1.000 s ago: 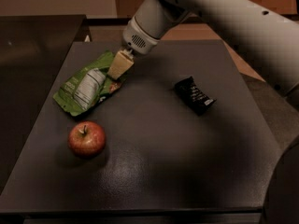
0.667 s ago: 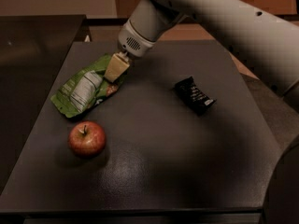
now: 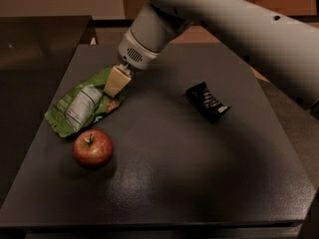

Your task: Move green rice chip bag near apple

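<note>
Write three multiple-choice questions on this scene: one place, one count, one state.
1. Where is the gripper? A) at the green rice chip bag's right edge B) down at the floor C) out of view
2. How many things lie on the table? A) two B) three C) five
3. The apple is: A) halved B) whole, stem up C) inside the bag
Answers: 1A, it hangs over the bag's edge; 2B, bag, apple, black wrapper; 3B, its stem shows on top.
</note>
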